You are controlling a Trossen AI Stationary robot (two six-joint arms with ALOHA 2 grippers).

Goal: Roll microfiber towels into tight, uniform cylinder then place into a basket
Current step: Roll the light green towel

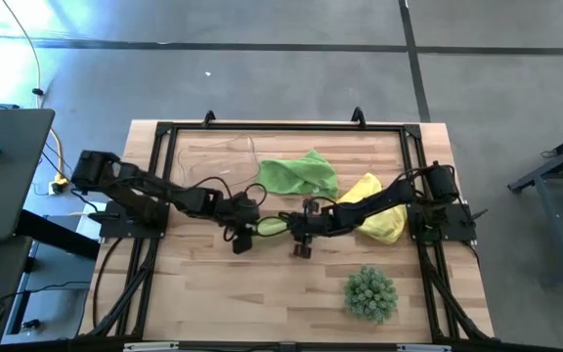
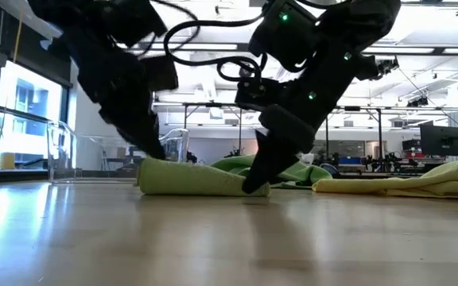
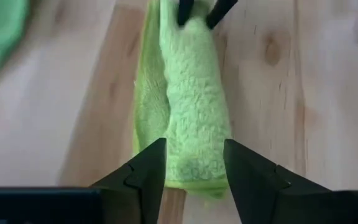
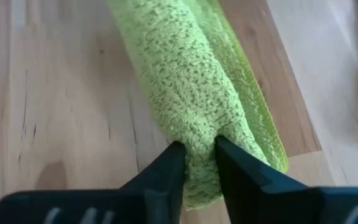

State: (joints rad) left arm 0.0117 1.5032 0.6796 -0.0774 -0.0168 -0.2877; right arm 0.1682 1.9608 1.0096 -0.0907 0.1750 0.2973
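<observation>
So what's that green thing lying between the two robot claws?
A rolled lime green towel lies on the table between the left gripper and right gripper. Each wrist view shows fingers around one end.

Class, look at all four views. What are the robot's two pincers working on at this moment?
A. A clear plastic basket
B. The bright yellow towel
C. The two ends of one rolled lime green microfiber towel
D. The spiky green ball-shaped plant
C: the left pincer straddles one end of the rolled lime green microfiber towel, while the right pincer pinches the other end.
</observation>
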